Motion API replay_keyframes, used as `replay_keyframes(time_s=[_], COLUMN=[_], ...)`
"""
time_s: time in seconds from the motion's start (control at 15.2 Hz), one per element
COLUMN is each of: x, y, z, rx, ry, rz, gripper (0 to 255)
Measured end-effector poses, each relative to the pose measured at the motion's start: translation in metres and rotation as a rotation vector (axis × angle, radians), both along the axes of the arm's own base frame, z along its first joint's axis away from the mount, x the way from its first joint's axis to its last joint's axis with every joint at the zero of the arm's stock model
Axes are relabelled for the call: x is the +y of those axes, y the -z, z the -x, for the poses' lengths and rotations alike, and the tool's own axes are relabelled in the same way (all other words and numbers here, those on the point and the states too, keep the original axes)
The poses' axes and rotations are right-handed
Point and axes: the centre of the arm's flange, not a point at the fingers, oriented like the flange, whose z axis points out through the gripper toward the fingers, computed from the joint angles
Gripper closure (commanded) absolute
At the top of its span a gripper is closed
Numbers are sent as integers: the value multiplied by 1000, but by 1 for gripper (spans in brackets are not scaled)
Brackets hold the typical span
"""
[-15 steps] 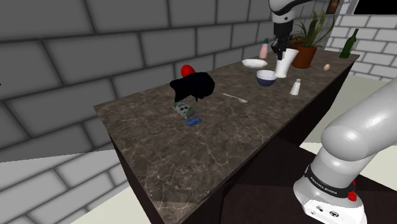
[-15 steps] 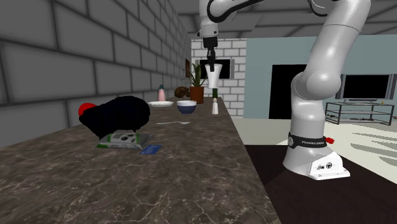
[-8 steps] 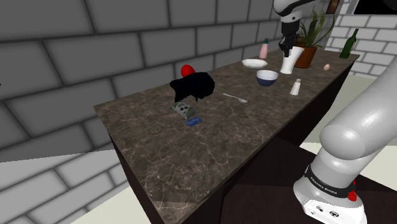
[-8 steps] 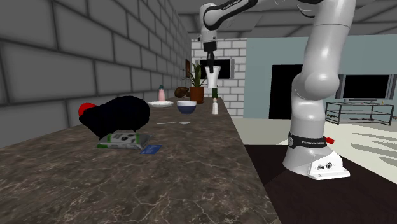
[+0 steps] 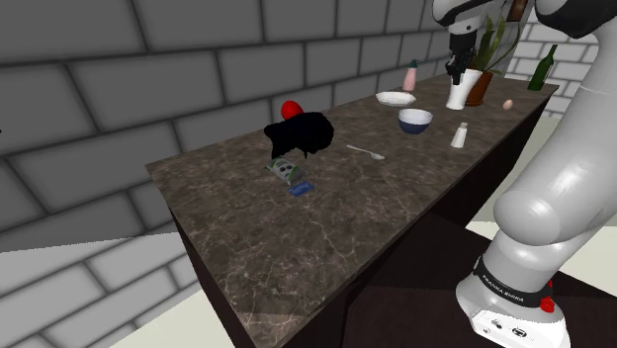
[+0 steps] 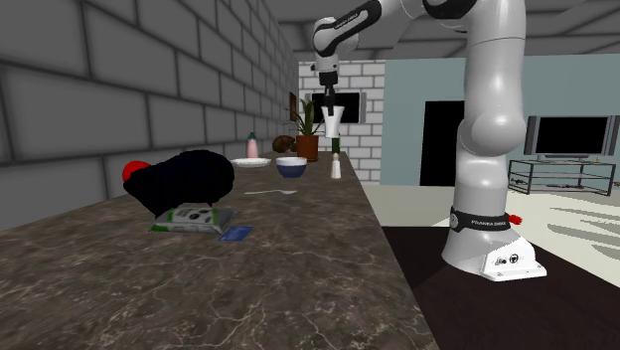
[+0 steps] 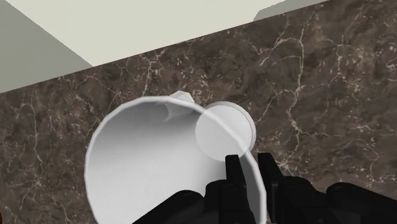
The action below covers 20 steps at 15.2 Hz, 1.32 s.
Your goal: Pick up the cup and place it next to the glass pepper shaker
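The tool [image 7: 249,172] pinches one wall of the tall white tapered cup [image 7: 149,165] at its rim, holding it aloft above the dark marbled table [image 5: 376,213], close over the small pale pepper shaker [image 5: 459,135] (light, stiff, likely slick).

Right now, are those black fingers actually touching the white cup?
Touching. The wrist view shows the gripper shut on the cup: its fingers pinch the rim wall, one inside and one outside, with no gap on either side.

Around the dark blue bowl with a white inside [image 5: 414,121] on the dark marbled counter [image 5: 346,213]: flat white plate [image 5: 396,98] behind, small white shaker [image 5: 459,135] to the shoulder view's right.
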Motion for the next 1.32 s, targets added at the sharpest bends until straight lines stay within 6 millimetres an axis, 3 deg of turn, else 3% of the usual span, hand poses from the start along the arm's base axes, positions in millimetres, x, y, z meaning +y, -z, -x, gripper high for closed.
replay_keyframes(time_s=[1.32], x=[-5], y=[102], z=[0], rx=[1], ry=[-1], rz=[0], gripper=[255])
